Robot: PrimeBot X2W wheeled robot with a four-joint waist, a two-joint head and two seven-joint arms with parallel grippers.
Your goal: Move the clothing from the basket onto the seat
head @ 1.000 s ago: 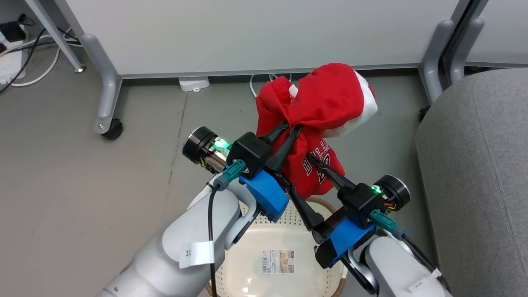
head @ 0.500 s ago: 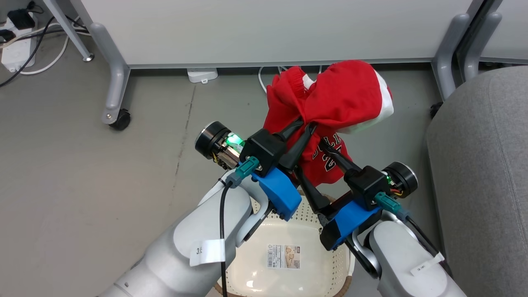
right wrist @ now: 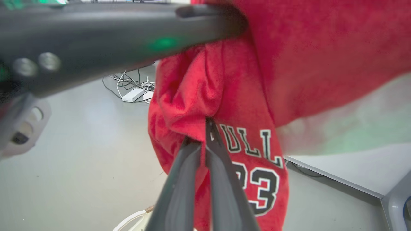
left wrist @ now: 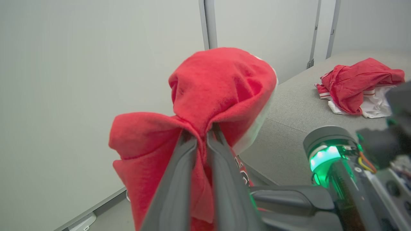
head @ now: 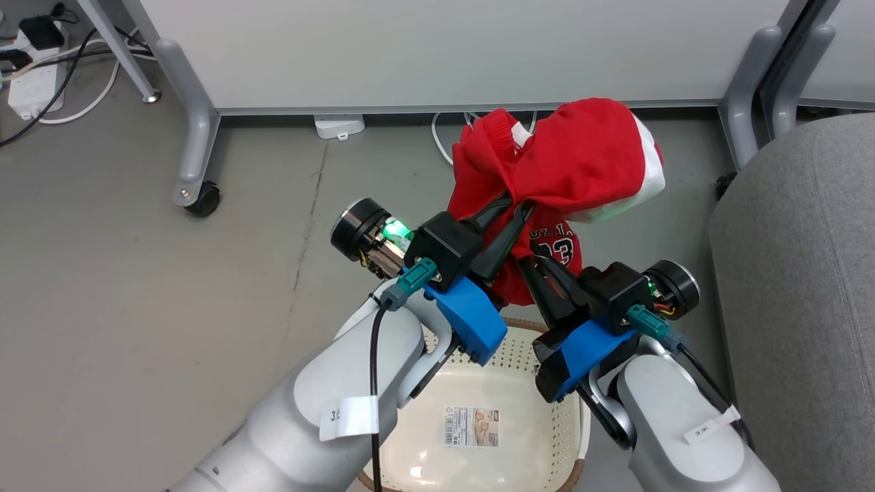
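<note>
The clothing (head: 574,164), a bright red garment with white trim and black "23" lettering, hangs in the air above the far rim of the basket (head: 571,417). My left gripper (head: 518,203) is shut on its bunched upper part, also seen from the left wrist (left wrist: 202,134). My right gripper (head: 534,265) is shut on a lower fold beside the lettering (right wrist: 200,136). The cream basket below shows only a label sticker inside. The grey seat (head: 800,294) lies to the right. Another red and white garment (left wrist: 358,85) rests on it.
A white partition panel (head: 437,48) on grey legs with a castor (head: 203,200) stands behind the basket. A power strip (head: 31,85) and cables lie on the grey floor at the far left. More cables (right wrist: 135,86) trail under the panel.
My right gripper's fingers, spread wide around the hanging cloth before, have shut on its lower fold. The left gripper keeps its grip. The head camera has shifted slightly.
</note>
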